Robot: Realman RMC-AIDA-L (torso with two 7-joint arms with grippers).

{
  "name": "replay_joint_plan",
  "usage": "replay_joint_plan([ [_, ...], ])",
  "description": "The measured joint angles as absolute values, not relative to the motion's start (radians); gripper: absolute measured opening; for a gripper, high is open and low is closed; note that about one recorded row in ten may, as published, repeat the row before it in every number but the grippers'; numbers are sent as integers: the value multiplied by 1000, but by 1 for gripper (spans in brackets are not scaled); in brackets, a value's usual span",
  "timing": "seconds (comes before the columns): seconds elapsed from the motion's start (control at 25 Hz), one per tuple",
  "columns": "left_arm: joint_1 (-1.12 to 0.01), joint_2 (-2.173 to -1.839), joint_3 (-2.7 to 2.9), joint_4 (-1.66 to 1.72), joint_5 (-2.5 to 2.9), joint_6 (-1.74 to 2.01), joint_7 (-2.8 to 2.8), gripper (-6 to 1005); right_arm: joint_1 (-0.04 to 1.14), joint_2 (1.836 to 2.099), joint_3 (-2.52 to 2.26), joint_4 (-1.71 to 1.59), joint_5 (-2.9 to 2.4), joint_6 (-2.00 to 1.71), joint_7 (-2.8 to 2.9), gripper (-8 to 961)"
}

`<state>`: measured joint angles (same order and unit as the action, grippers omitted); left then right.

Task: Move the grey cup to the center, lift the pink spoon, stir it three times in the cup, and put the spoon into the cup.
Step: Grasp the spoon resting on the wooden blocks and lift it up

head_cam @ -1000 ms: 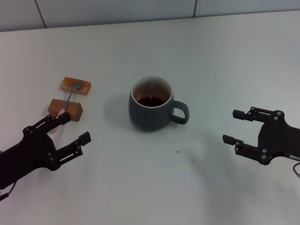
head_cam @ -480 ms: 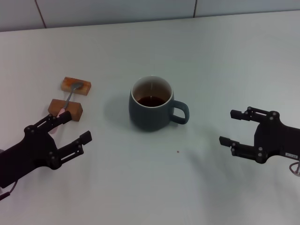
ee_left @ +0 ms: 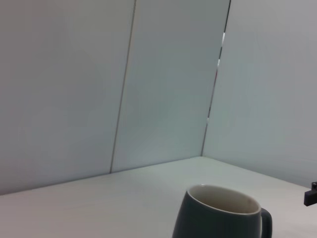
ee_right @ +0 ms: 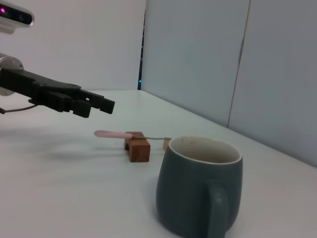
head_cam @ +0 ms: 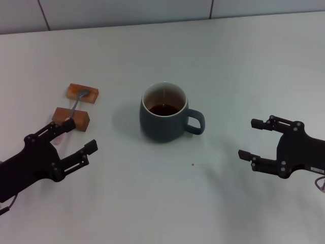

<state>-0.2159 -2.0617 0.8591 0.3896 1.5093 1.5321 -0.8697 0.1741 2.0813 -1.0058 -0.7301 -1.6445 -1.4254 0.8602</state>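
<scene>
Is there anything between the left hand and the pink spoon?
Nothing visible. The open left hand is just beside the pink spoon, which lies across two wooden blocks. The cup stands off to the side.

The grey cup (head_cam: 163, 113) is dark grey-blue, pale inside, with brown drink. The pink spoon (ee_right: 130, 135) lies on two brown blocks (head_cam: 71, 118) on a white table (head_cam: 233, 61).

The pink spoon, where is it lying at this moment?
In the head view the pink spoon lies on two brown blocks at the robot's left, left of the grey cup, just beyond the open left gripper.
</scene>
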Motion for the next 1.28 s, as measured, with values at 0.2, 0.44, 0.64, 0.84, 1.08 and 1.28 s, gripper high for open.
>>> replay_joint_plan([
  [0.2,-207,-2062,848,390,1509,1541,-869,796,173,2083,-1002,-730,-1636,-1428,848,756],
  [0.44,-203,-2064,837,389,1500,1557,-922,796,174,2083,-1003,-732,-1635,-1424,848,756],
  [0.64,-210,-2063,717,357,1393,1678,-1308,796,178,2083,-1003,-734,-1635,-1423,848,756],
  [0.84,-209,-2063,665,340,1349,1718,-1533,796,180,2081,-1003,-744,-1635,-1423,848,756],
  [1.08,-193,-2060,609,233,1336,1702,-1739,796,184,2079,-1005,-750,-1639,-1424,848,756],
  [1.28,-170,-2064,588,180,1335,1694,-1818,796,198,2075,-1007,-750,-1642,-1424,853,756],
])
